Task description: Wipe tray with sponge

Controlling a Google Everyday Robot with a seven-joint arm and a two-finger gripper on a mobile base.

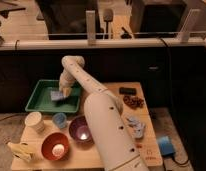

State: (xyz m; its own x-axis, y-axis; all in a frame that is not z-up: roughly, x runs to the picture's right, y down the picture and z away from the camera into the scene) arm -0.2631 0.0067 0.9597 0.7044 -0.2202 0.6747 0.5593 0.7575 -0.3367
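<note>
The green tray [38,102] lies at the back left of the wooden table. The light-blue sponge [56,95] rests on the tray floor near its middle right. My gripper [63,93] comes down over the tray from the white arm and is shut on the sponge, pressing it against the tray. The arm's upper link covers the table's middle and runs just to the right of the tray.
In front of the tray stand a white cup [33,121], a small blue cup [59,120], a purple bowl [80,129] and a red bowl [55,146]. A pale blue cloth [136,127] and dark items [132,100] lie to the right. A black counter wall rises behind.
</note>
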